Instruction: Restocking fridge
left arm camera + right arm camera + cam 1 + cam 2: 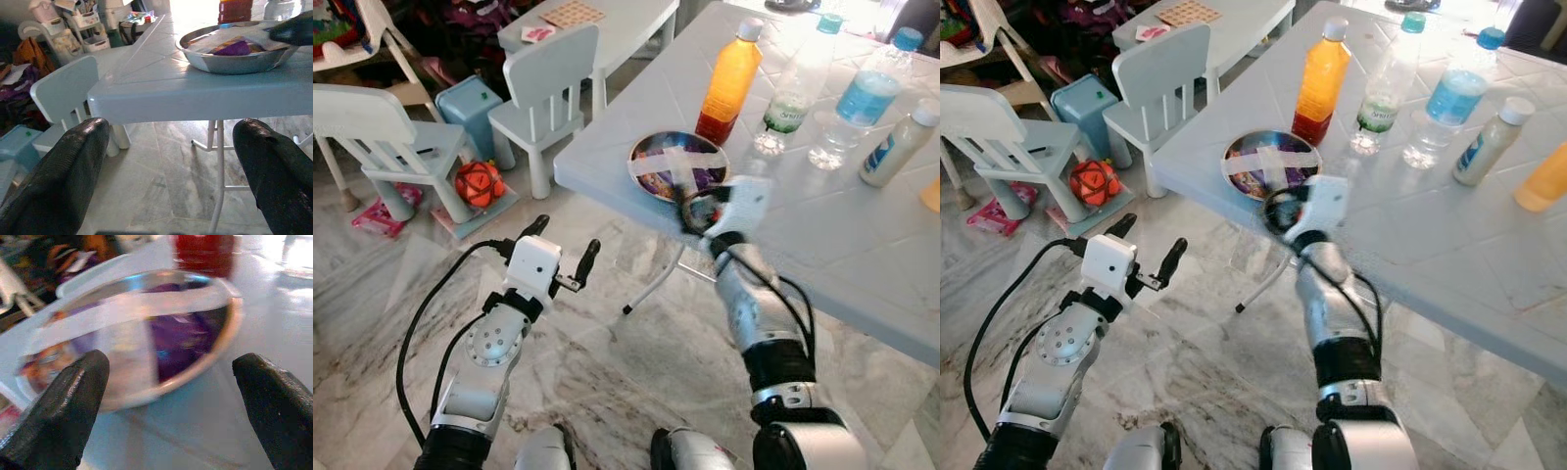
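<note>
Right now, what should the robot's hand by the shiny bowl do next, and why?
Probably ease the right gripper forward so its open fingers straddle the taped metal bowl's near rim, then close. It sits just short of the bowl at the table edge, holding nothing.

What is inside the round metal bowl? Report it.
The round metal bowl holds purple and colourful wrappers, crossed over by two white tape strips. Anything beneath the wrappers is covered.
</note>
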Tool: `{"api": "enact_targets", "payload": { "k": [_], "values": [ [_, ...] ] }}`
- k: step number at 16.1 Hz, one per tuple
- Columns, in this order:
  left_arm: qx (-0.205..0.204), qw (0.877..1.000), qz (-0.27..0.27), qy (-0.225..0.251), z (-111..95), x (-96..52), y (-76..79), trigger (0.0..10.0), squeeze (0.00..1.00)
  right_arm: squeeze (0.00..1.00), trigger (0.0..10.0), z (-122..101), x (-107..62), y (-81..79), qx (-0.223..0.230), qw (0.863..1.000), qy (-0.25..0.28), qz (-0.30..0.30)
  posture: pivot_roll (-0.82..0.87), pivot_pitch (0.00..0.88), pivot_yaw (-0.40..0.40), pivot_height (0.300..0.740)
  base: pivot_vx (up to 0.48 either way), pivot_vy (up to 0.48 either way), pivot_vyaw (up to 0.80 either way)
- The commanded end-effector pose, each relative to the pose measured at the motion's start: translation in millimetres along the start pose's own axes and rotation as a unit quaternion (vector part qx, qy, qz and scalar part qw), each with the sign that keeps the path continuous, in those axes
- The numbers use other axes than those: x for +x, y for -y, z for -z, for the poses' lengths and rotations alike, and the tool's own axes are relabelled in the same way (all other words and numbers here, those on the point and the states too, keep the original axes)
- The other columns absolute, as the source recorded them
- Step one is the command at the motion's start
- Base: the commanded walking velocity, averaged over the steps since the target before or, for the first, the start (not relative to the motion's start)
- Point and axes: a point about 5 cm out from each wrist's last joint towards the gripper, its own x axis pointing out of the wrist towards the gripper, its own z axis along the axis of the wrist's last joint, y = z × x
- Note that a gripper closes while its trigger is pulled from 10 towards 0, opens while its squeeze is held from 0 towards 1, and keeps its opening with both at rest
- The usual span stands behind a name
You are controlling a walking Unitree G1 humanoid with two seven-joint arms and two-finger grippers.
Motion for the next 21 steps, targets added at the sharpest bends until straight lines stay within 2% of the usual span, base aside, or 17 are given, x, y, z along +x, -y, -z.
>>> {"api": "enact_targets", "payload": {
  "k": [1,5,8,9,11,12,14,17,18,20,21],
  "values": [
    [0.008,1.000,-0.002,0.002,-1.7,-1.1,-1.9,10.0,0.00,0.00,10.0,-2.7,-2.1,2.2,0.015,1.000,0.005,0.021,0.09,0.159,-0.002,0.740,0.000,0.000,0.00],
    [0.005,1.000,-0.002,0.004,-1.8,0.8,-1.1,10.0,0.00,0.00,10.0,-6.3,-8.7,6.7,0.020,0.999,0.017,0.027,0.09,0.150,-0.006,0.740,0.000,0.000,0.00],
    [0.006,1.000,-0.001,0.004,-1.4,2.3,-0.8,10.0,0.00,0.00,10.0,-21.8,-14.0,25.1,-0.011,0.998,0.053,0.044,0.08,0.144,-0.004,0.740,0.000,0.000,0.00],
    [0.006,1.000,0.000,0.005,-1.6,2.6,-0.7,10.0,0.00,0.00,10.0,-29.3,-14.9,34.8,-0.035,0.995,0.068,0.060,0.07,0.140,-0.005,0.740,0.000,0.000,0.00],
    [0.005,1.000,0.001,0.006,-1.7,3.7,-0.3,10.0,0.00,0.00,10.0,-35.2,-12.7,50.8,-0.051,0.993,0.070,0.078,0.07,0.136,-0.004,0.740,0.000,0.000,0.00],
    [0.004,1.000,0.002,0.007,-2.2,4.9,0.7,10.0,0.00,0.00,10.0,-38.1,-8.7,65.0,-0.054,0.994,0.059,0.081,0.07,0.136,-0.004,0.740,0.000,0.000,0.00],
    [0.004,1.000,0.004,0.008,-2.5,5.8,1.1,10.0,0.00,0.00,10.0,-41.3,-5.4,70.2,-0.078,0.994,0.049,0.055,0.07,0.135,-0.004,0.740,0.000,0.000,0.00],
    [0.003,1.000,0.004,0.008,-2.3,6.5,1.1,10.0,0.00,0.00,10.0,-43.4,0.7,71.4,-0.149,0.988,0.027,-0.007,0.07,0.135,-0.003,0.740,0.000,0.000,0.00],
    [0.003,1.000,0.004,0.008,-2.4,6.4,1.5,10.0,0.00,0.00,10.0,-45.2,5.3,73.1,-0.242,0.969,0.008,-0.044,0.07,0.136,-0.003,0.740,0.000,0.000,0.00],
    [0.003,1.000,0.006,0.007,-1.7,5.6,2.2,10.0,0.00,0.00,10.0,-50.1,8.6,72.9,-0.302,0.951,0.010,-0.072,0.07,0.139,-0.002,0.740,0.000,0.000,0.00],
    [0.003,1.000,0.006,0.007,-1.5,5.5,2.4,10.0,0.00,0.00,10.0,-52.7,10.5,73.8,-0.317,0.945,0.011,-0.085,0.07,0.139,-0.002,0.740,0.000,0.000,0.00]
  ]
}}
